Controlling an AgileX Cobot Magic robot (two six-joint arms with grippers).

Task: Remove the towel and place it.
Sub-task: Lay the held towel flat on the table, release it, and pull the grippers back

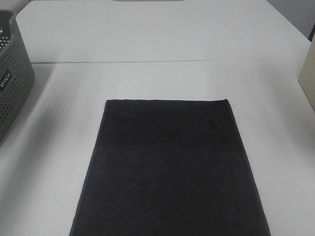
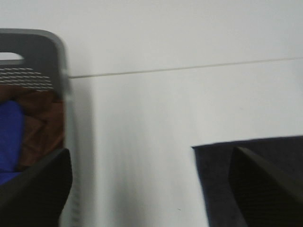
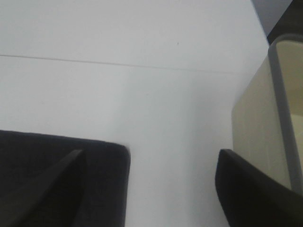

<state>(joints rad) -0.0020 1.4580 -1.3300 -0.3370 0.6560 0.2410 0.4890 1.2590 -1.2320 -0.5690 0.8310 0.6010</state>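
Note:
The towel (image 1: pixel 167 167) is a dark navy-black rectangle lying flat on the white table (image 1: pixel 162 78), reaching down to the near edge of the exterior high view. Neither arm shows in that view. In the left wrist view my left gripper (image 2: pixel 150 150) stands open above bare table, one finger over the towel's corner (image 2: pixel 210 170) and the other finger (image 2: pixel 38 189) over the grey basket. My right gripper (image 3: pixel 151 151) is open too, with one finger (image 3: pixel 47 189) above the towel's other far corner (image 3: pixel 106 184). Nothing is held.
A grey perforated basket (image 1: pixel 12 83) stands at the table's left edge, holding blue and brown cloth (image 2: pixel 28 132). A beige box (image 1: pixel 307 81) stands at the right edge, close to the right gripper's outer finger (image 3: pixel 255 194). A seam (image 1: pixel 162 61) crosses the table beyond the towel.

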